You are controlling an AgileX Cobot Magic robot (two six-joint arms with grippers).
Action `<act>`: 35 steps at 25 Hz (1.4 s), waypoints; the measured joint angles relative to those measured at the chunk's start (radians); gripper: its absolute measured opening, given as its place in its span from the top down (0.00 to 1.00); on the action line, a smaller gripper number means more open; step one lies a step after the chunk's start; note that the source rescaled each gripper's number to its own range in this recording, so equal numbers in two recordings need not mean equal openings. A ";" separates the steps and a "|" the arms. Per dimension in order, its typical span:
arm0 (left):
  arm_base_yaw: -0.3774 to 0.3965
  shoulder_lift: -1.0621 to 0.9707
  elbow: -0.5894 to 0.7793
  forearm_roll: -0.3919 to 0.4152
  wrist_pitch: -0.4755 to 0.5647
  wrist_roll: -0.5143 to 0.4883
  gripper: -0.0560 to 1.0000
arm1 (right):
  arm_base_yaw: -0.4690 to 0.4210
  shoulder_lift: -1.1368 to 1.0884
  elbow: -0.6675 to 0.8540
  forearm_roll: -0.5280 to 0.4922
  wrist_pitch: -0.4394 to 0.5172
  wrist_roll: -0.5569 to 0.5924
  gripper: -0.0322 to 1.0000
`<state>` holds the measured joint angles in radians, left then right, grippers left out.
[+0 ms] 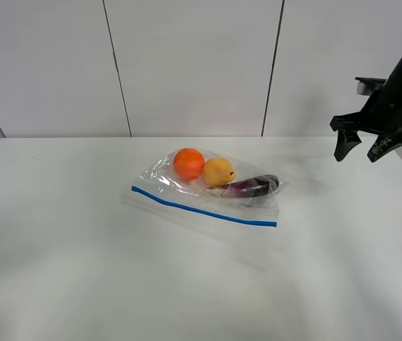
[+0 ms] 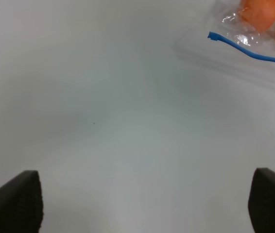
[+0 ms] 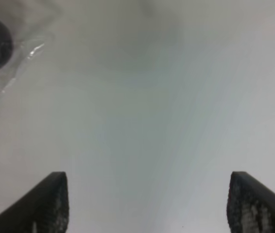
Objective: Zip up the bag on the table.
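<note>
right gripper (image 1: pixel 363 150): jaws spread, holding nothing; hangs above the table's (image 1: pixel 59 270) far right corner, seen in the exterior high view
left gripper (image 2: pixel 145 204): fingers spread wide over bare tabletop, empty; out of sight in the high view
bag (image 1: pixel 215 190): lies flat mid-table, well apart from the right gripper, off toward its left and slightly nearer the front edge
zipper strip (image 1: pixel 201 209): long axis runs across the table; its right end points toward the right gripper
nearer arm: cannot tell for sure; the strip's right end looks the right gripper's natural reach, its other end (image 2: pixel 210 35) lies ahead of the left gripper
</note>
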<state>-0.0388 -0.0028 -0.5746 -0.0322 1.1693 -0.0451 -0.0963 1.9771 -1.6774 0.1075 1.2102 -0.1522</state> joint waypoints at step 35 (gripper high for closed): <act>0.000 0.000 0.000 0.000 0.000 0.000 0.00 | 0.000 -1.485 1.181 -0.025 -0.176 0.015 0.00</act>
<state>-0.0388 -0.0028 -0.5746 -0.0322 1.1693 -0.0451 -0.0963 0.4921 -0.4969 0.0823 1.0346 -0.1371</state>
